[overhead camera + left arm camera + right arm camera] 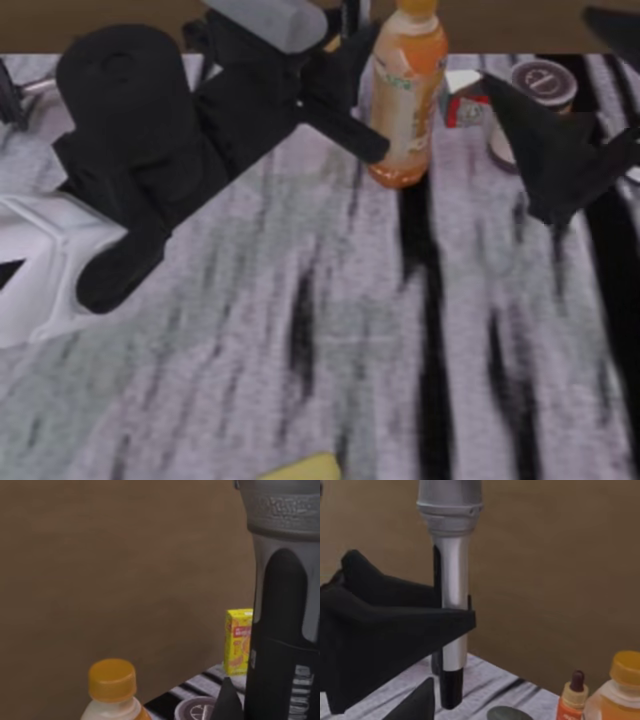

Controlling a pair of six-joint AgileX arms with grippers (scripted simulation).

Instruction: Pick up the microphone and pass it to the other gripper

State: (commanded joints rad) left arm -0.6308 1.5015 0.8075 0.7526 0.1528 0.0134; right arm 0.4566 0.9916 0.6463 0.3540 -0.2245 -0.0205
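Observation:
The microphone (451, 580) stands upright above the table, with a grey head, a silver handle and a black butt end. My left gripper (455, 617) is shut on the handle from the side. From above, only a bit of the handle shows at the far edge by the left gripper (320, 95). In the left wrist view the microphone (285, 605) fills one side. My right gripper (560, 150), all black, hovers open at the far right, apart from the microphone. One of its fingertips (420, 700) shows close to the butt end, not touching it.
A tall orange bottle (405, 90) stands between the two grippers. A lidded cup (540, 85) and a small red and white box (462, 105) sit at the back right. A yellow carton (239, 640), a dropper bottle (572, 695) and a yellow object (300, 468) at the front edge also show.

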